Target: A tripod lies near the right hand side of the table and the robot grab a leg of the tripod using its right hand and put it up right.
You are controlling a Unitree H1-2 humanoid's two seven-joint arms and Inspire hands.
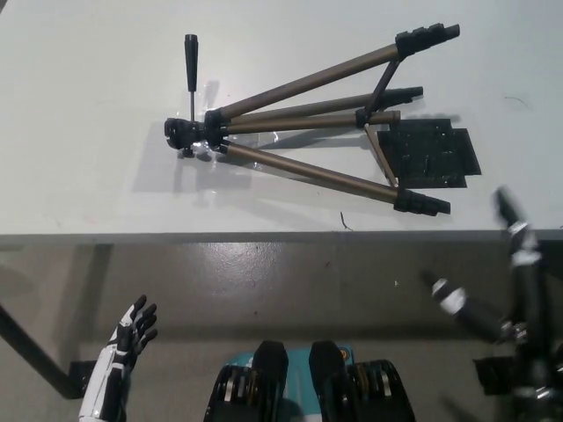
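The bronze-coloured metal tripod with black fittings lies flat on the pale grey surface, toward its right side, so the task stands at its opening step: nothing is gripped yet and the lift has not begun. The tripod's black head points to nine o'clock, with a thin black pan handle sticking up toward twelve o'clock from it, and its three legs fan out toward three o'clock. The upper leg ends in a black foot at about two o'clock, the middle leg runs nearly level, and the lower bronze leg slants down to a black foot near the surface's front edge at four o'clock. A flat black rectangular patch lies on the surface under the spread of the legs. The black right robot hand is at the surface's front edge at about four o'clock, a finger already reaching over the surface, well apart from the tripod; its fingers are spread apart and hold nothing, though the shape is blurred. The white left robot hand rests at seven o'clock, below the edge, fingers apart and empty. The next move, as I judge it, calls for the right robot hand to rise over the edge and reach toward eleven o'clock to the lower leg, the nearest one, then close around its tube. A grip nearer the foot than the head would likely give leverage to swing the head upward.
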